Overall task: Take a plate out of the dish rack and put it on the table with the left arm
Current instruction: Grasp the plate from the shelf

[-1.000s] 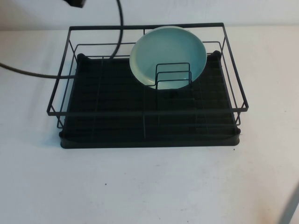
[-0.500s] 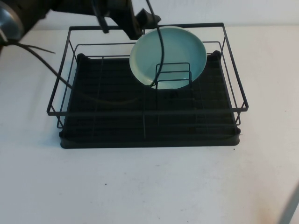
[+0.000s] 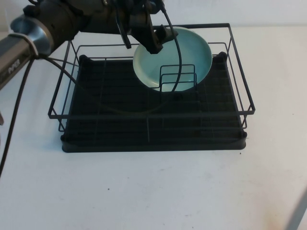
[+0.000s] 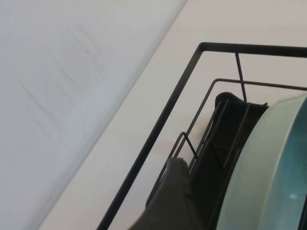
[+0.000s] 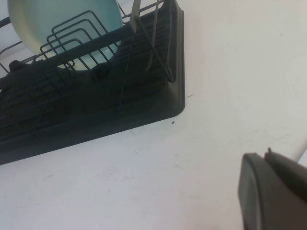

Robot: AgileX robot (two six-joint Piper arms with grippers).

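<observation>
The pale mint-green plate [image 3: 184, 52] stands on edge at the back of the black wire dish rack [image 3: 153, 115], leaning behind the small wire divider [image 3: 177, 79]. My left arm [image 3: 62, 21] reaches in from the upper left. My left gripper [image 3: 156, 42] is open at the plate's upper left rim. In the left wrist view one finger [image 4: 175, 191] sits behind the plate's rim [image 4: 259, 167], with a gap between them; the other finger is out of view. My right gripper [image 5: 276, 191] hangs low over the white table [image 5: 230, 72], off the rack's right front corner.
The rack's top rail [image 3: 148, 28] runs just behind the left gripper, and the arm's cable [image 3: 177, 57] hangs across the plate's face. Bare table [image 3: 153, 191] lies in front of the rack and to its left [image 3: 29, 124].
My left arm has swung in from the upper left corner, rightward and down, until its gripper is at the plate's upper left rim. The plate and rack have not moved.
</observation>
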